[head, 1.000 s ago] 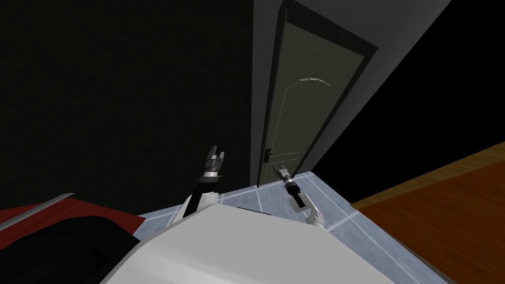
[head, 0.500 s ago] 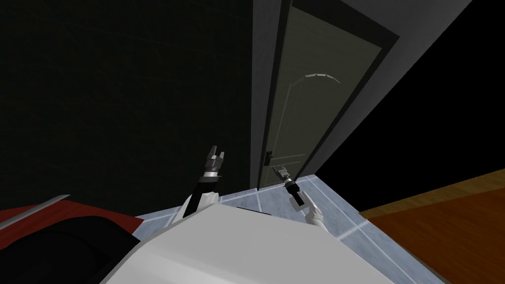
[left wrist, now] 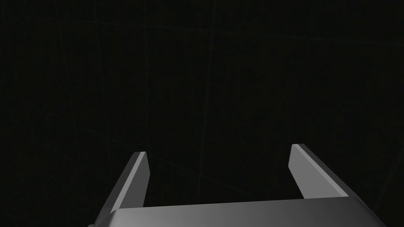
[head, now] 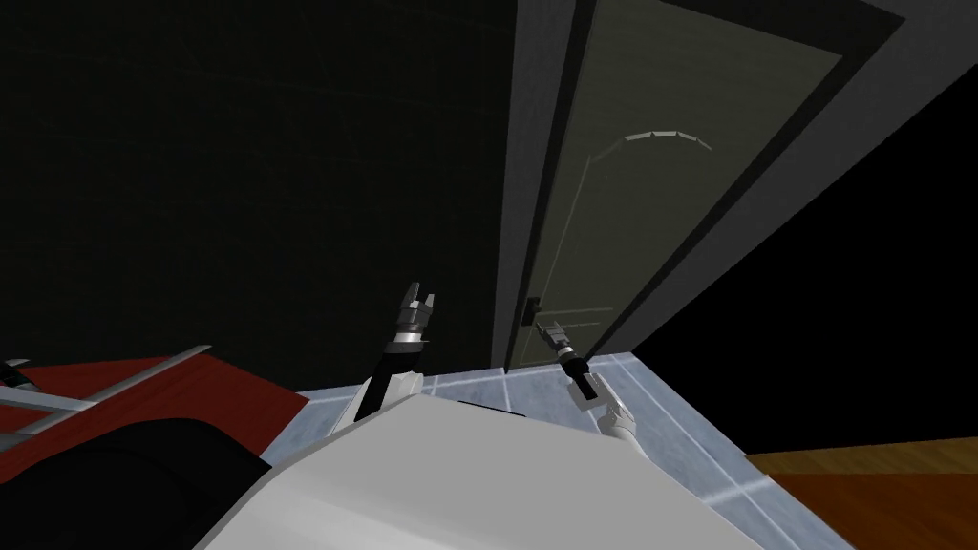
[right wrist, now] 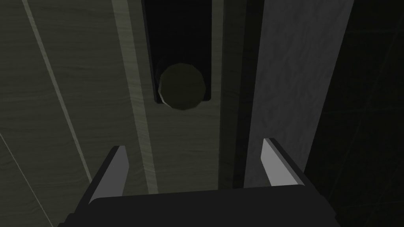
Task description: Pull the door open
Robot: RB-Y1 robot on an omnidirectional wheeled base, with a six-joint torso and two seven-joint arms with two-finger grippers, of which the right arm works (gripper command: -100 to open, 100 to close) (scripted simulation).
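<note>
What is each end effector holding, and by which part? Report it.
Nothing is held. The right end effector is open, short of the round door knob; the left end effector is open and empty.

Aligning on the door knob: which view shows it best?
The right wrist view: the round knob sits large, ahead of the open right claw. The head view shows it as a small dark speck at the door's edge; the left wrist view faces elsewhere.

Door knob [right wrist: 181, 87] beyond parted jaws

Both jaws apart, arms [head: 399, 358] seemingly raised
</note>
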